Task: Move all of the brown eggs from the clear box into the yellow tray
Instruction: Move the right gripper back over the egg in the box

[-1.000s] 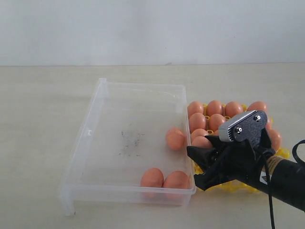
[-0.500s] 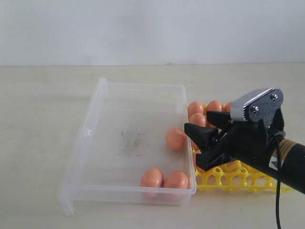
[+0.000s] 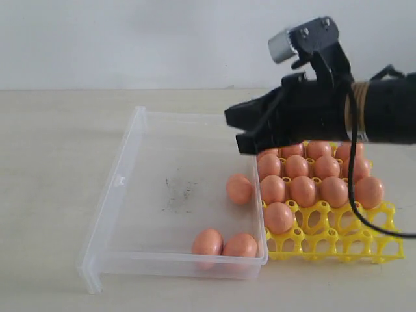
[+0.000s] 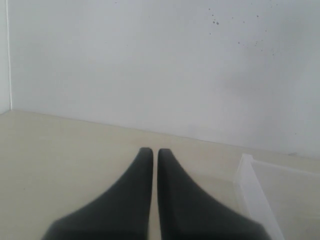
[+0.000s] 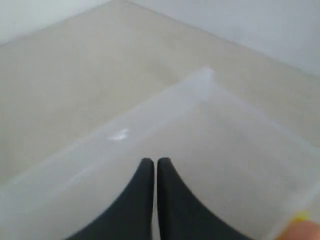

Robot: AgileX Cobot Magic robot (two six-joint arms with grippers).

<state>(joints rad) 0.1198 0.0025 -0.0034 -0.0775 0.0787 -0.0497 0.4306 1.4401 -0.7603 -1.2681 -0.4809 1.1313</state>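
Clear box [image 3: 146, 162] — three eggs [image 3: 239, 188], yellow tray [image 3: 338, 244] part-filled, left gripper [image 4: 150, 151] and right gripper [image 5: 150, 162] clenched.

Three eggs [image 3: 239, 189] in box [image 3: 122, 164], tray [image 3: 338, 244] beside its right wall

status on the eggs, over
Left tool shut, empty. Right tool shut, empty, above clear box. Three brown eggs left in box. Nothing in the way.

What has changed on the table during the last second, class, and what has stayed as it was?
The right gripper rose from low over the near corner of the yellow tray and now hangs high, fingers together, holding nothing. An egg in the tray's second row from the front, covered before, now shows. The clear box, its three brown eggs and the tray did not move.
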